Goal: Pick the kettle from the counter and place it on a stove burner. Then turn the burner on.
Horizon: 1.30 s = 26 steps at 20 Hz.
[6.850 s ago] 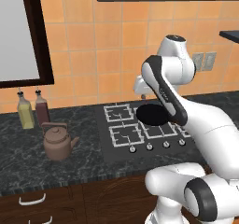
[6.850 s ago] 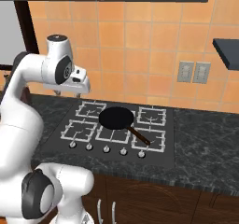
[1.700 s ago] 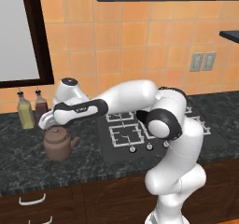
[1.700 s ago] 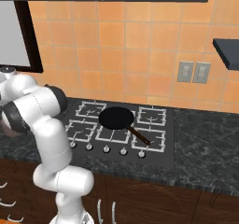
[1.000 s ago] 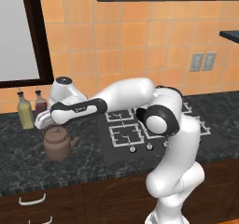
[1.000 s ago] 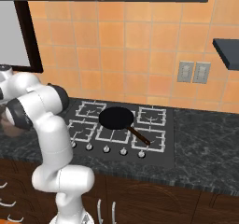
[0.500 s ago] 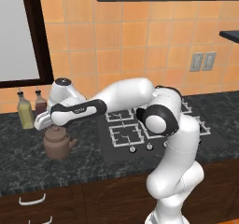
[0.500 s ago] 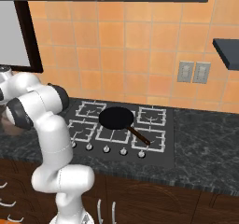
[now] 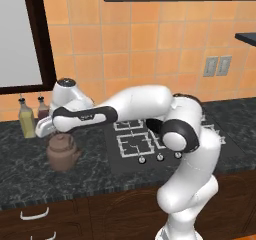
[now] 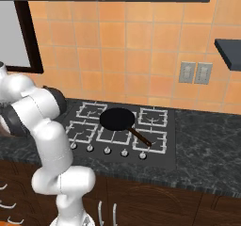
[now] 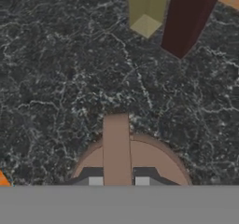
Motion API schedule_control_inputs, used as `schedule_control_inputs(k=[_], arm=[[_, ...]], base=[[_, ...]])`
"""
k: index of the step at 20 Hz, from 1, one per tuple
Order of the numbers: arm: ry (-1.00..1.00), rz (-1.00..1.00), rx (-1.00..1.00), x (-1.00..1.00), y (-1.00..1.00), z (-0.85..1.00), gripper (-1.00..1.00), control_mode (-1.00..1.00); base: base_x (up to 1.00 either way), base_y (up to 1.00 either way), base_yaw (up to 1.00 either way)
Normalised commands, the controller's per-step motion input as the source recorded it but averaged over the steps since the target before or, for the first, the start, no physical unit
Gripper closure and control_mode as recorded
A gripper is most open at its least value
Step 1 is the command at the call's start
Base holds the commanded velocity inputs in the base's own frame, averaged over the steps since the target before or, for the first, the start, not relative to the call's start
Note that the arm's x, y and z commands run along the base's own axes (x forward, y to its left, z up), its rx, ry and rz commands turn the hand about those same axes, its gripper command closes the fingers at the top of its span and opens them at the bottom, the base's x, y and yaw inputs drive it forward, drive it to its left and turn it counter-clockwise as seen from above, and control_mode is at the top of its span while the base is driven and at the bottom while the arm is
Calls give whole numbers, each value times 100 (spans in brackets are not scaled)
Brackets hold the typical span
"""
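The small brown kettle point(image 9: 62, 153) stands on the dark marbled counter point(image 9: 20, 176), left of the stove point(image 9: 134, 145). My arm reaches far left, and the gripper point(image 9: 54, 133) hangs right over the kettle's top. In the hand view the arched handle point(image 11: 115, 146) runs up between my two fingertips point(image 11: 95, 181), one on each side. The gripper point(image 11: 118, 181) is closed on the handle. The kettle's belly point(image 11: 156, 161) shows below the handle.
A yellow bottle point(image 9: 27, 124) and a dark red bottle point(image 9: 43, 111) stand against the wall behind the kettle. A flat black frying pan point(image 10: 117, 119) lies in the middle of the stove point(image 10: 84, 111). Knobs point(image 10: 107, 150) line its front edge.
Over the last second the hand has risen slightly and shifted left over the kettle. The kettle has turned a little; the bottles and pan have not moved.
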Motion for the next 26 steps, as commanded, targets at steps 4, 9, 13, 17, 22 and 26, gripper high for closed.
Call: schedule_control_inputs(k=[4, 9, 13, 17, 22, 26], arm=[[0, -4, -1, -30, -60, 17, 100, -100], [-1, -6, -6, -17, -95, 3, 100, -100], [-2, -7, -6, -4, -99, 6, 100, -100], [0, -9, -5, 0, -99, 8, 100, -100], [0, -5, -2, 0, -97, 11, 100, -100], [0, 0, 0, 9, -82, 8, 100, -100]], base=[[0, 0, 0], [0, 0, 0], [0, 0, 0], [0, 0, 0], [0, 0, 0], [0, 0, 0]])
